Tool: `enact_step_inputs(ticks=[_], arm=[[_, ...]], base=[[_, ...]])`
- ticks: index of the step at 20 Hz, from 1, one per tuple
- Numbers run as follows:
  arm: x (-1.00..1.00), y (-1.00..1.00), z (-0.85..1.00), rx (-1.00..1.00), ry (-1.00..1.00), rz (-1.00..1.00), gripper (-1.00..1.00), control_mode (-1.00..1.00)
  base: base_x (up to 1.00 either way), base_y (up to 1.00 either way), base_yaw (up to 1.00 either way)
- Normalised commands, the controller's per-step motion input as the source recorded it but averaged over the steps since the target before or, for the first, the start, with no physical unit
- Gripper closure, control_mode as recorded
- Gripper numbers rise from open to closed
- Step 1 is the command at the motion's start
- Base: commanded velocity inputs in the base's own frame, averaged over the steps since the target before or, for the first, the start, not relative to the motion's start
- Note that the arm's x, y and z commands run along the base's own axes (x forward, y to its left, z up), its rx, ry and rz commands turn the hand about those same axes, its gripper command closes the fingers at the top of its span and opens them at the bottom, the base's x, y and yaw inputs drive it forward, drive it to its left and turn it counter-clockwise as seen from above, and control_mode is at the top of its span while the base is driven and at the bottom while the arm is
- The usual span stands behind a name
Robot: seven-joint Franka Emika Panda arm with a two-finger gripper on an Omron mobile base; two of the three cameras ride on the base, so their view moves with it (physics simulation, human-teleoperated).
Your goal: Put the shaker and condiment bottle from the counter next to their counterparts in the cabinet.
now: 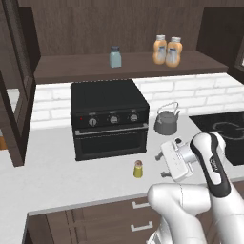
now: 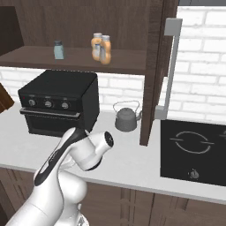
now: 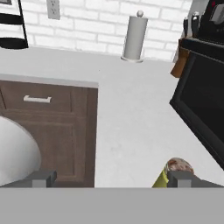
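From the left base view, you are looking at the shaker (image 1: 137, 169) standing upright on the counter (image 1: 57, 176), in front of the black oven (image 1: 108, 118) and apart from it. The gripper (image 1: 164, 164) is hovering just to the shaker's right, pointing toward it, with its fingers standing wide apart and holding nothing. Two orange bottles (image 1: 167, 51) are sitting side by side on the cabinet (image 1: 128, 66) shelf, with the blue-grey shaker (image 1: 115, 56) well to their left. A grey kettle (image 1: 166, 120) is resting right of the oven.

From the right base view, you are seeing the arm's wrist over the counter (image 2: 132, 165), the bottles (image 2: 101, 48) and blue-grey shaker (image 2: 58, 50) on the shelf, the kettle (image 2: 126, 117) between oven (image 2: 57, 103) and hob (image 2: 194, 150).

In the hand view, the shaker (image 3: 174, 173) is lying just inside the right fingertip (image 3: 181, 178), the oven (image 3: 201, 96) beside it, a paper towel holder (image 3: 134, 38) standing far off by the wall
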Motion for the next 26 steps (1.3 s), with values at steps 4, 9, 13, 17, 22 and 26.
enact_step_inputs(ticks=[4,9,13,17,22,26], arm=[[0.00,0.04,-0.21,0.00,0.00,-0.04,-1.00,-1.00],[0.00,0.13,-0.13,0.00,0.00,-0.06,-1.00,-1.00],[0.02,0.14,-0.14,0.00,0.00,-0.06,-1.00,-1.00],[0.00,0.13,-0.22,0.00,0.00,-0.05,-1.00,-1.00],[0.04,0.17,-0.29,0.00,0.00,-0.05,-1.00,-1.00],[0.34,0.23,-0.57,0.04,0.00,-0.02,-1.00,-1.00]], base=[[0.00,0.00,0.00],[0.00,0.00,0.00],[0.00,0.00,0.00],[0.00,0.00,0.00],[0.00,0.00,0.00],[0.00,0.00,0.00]])
